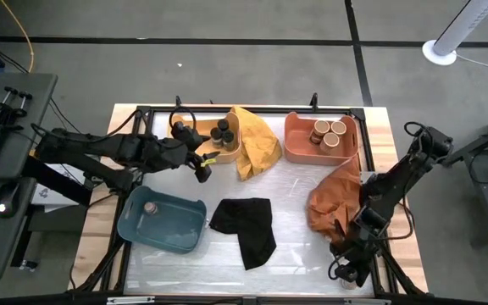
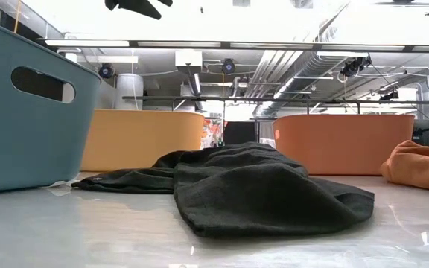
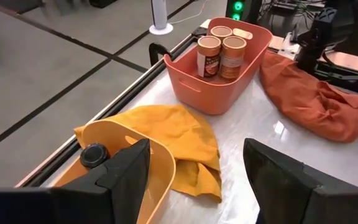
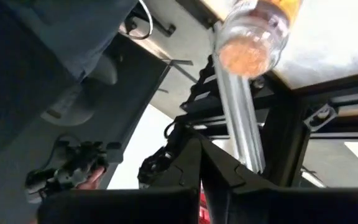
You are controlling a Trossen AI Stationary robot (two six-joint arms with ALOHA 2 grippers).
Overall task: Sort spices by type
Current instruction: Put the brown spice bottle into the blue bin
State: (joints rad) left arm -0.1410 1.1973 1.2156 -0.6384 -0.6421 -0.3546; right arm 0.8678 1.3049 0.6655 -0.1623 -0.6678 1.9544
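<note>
- We are hovering our left hand [image 1: 202, 173] with its fingers partly open and nothing between them, just beside the yellow tray [image 1: 227, 140], above the worktop [image 1: 295, 220].
- Just ahead of that hand, the black-lidded jars [image 1: 221, 131] are sitting inside the yellow tray; farther ahead, the tan-lidded jars [image 1: 329, 133] are standing together in the coral tray [image 1: 299, 144].
- Close behind and below the left hand, one tan-lidded jar [image 1: 150, 207] is lying in the blue tray [image 1: 161, 222] — we judge it to be unsorted.
- Our right hand [image 1: 348, 273] is moving at the worktop's near right corner, fingers pressed fully together and holding nothing; a jar [image 4: 257, 36] is showing just ahead of it in the right wrist view, at the worktop's edge, but we cannot tell its lid colour.
- Risks as we are judging them: reaching into the blue tray, open fingers could catch the tray wall and drag it — the tray looks light.
- The yellow cloth [image 1: 257, 144] is lying against the yellow tray's side, so a hand passing close could snag it and tip the jars.
- The jar by the right hand could get nudged off the edge if that arm moves carelessly.
</note>
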